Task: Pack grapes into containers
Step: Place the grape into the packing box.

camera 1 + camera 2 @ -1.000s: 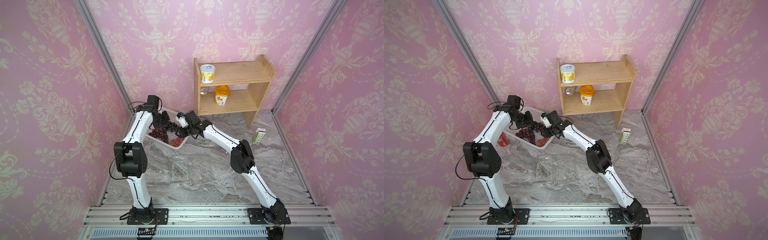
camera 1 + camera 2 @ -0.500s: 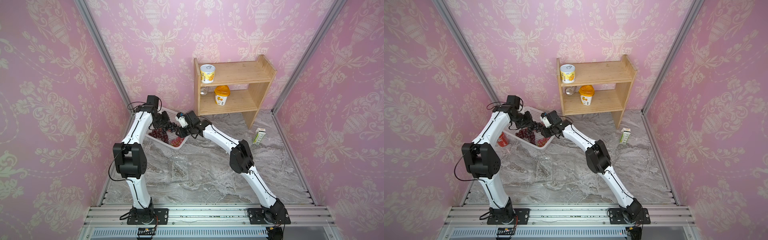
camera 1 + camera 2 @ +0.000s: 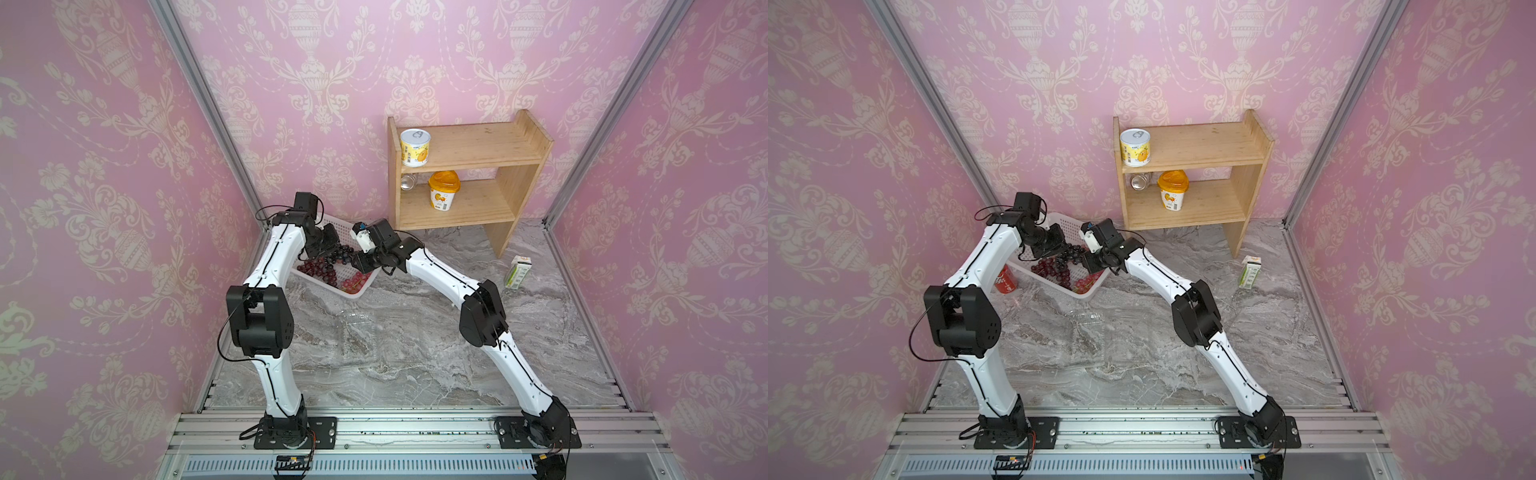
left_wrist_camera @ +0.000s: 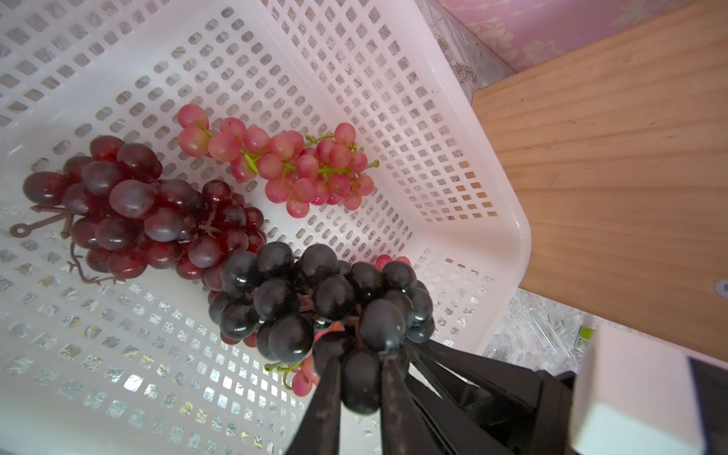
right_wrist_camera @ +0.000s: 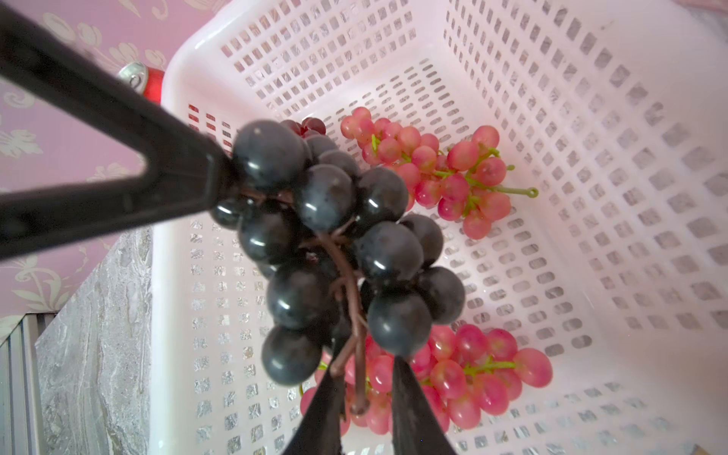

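The near-black grape bunch hangs above the floor of the white perforated basket, suspended between both claws. The left claw is clamped on one grape at the bunch's end. The right claw straddles the brown stem at the opposite end. Its fingers stand narrowly apart, and whether they pinch the stem cannot be told. The bunch's long axis thus runs claw to claw across the basket. A dark red bunch and a pink bunch lie on the basket floor beneath. The clear clamshell container sits on the table outside the basket, toward the arm bases — the right claw appears nearer to it, so the carry likely falls to that arm.
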{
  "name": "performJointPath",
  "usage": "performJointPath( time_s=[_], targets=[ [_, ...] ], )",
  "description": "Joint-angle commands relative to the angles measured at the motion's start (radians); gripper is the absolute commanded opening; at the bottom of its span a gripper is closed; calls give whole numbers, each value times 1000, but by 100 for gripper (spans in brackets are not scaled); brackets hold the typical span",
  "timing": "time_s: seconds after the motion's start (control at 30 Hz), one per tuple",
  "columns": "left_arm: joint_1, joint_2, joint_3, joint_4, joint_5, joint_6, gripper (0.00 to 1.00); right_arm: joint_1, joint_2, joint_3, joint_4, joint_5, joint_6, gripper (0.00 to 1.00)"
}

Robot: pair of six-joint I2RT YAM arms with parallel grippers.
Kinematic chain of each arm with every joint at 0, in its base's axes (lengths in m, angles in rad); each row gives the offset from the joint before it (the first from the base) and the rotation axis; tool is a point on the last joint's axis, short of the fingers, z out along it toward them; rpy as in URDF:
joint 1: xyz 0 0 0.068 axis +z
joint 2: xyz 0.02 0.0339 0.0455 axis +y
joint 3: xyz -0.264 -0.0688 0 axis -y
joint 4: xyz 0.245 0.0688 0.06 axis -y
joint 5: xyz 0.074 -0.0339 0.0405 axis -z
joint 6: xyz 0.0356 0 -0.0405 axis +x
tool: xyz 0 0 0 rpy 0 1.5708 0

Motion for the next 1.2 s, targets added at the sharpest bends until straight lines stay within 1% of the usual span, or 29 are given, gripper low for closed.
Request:
performJointPath(
  time_s=[0.0, 0.23, 0.33, 0.4, 0.6, 0.83, 1.0, 1.1, 1.17],
  targets=[
    [8, -41, -16, 6, 13, 4, 20, 13, 33, 42, -24, 8, -2, 20],
    [9, -44, -11, 9, 14, 0, 20, 14, 54, 66, -49, 4, -6, 19],
    [8, -46, -11, 8, 14, 2, 20, 14, 53, 66, -48, 3, -5, 14],
    [9, -46, -12, 7, 14, 2, 20, 14, 53, 66, -48, 2, -4, 13],
    [9, -47, -16, 11, 14, 1, 20, 14, 48, 67, -57, 5, -8, 0],
    [8, -43, -25, 18, 14, -1, 21, 15, 27, 58, -67, 15, -10, 0],
    [8, -34, -38, 34, 16, -4, 30, 17, 9, 61, -89, 35, -19, 0],
    [9, -25, -42, 42, 17, -6, 32, 17, 2, 64, -102, 35, -22, 0],
    [8, -22, -45, 43, 18, -7, 39, 20, -7, 64, -113, 46, -26, 0]
  ],
)
